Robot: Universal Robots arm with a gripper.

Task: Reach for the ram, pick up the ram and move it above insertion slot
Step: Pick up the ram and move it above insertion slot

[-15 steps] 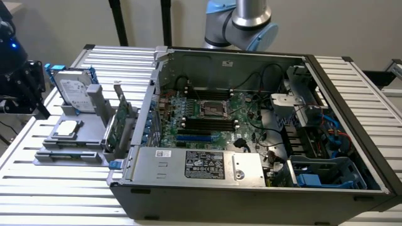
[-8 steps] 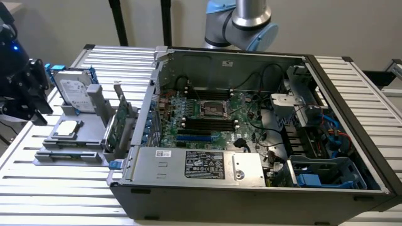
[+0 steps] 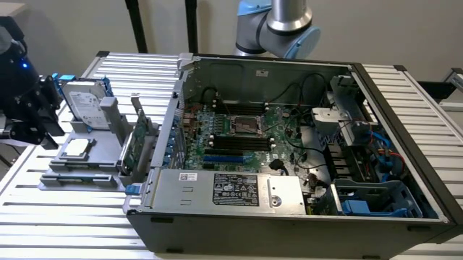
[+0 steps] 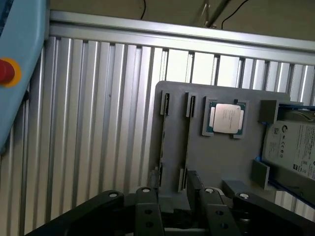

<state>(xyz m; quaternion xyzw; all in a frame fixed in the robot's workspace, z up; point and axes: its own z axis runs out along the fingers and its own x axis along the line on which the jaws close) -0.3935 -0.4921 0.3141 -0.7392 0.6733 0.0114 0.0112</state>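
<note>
Where the ribbed metal counter (image 3: 65, 227) spreads under everything, the open computer case (image 3: 405, 162) takes up most of it. The motherboard (image 3: 246, 135) lies exposed inside and a silver power supply (image 3: 231, 189) runs along the near wall. Behind the case rises the pale blue and grey arm (image 3: 285, 21). Just beside the case, on the exterior view's left, sits a grey fixture tray (image 3: 101, 146). Above the tray's outer edge hangs the black gripper (image 3: 43, 135), clear of every part. In the wrist view the gripper (image 4: 179, 209) shows its jaws standing apart with nothing between them, poised over one end of the tray's two long slots. A silver hard drive (image 3: 83, 103) leans upright at the back of the tray. A green expansion card (image 3: 139, 143) stands on edge at the side nearest the case. The ram (image 4: 187, 142) appears to stand edge-on in the slot nearer the processor, seen as a thin dark line between two end clips. Its green face and chips cannot be made out. The square processor (image 4: 226, 118) lies flat in its pocket between that slot and the hard drive. A red button (image 4: 5, 71) sits on a pale blue housing well apart from the tray.
</note>
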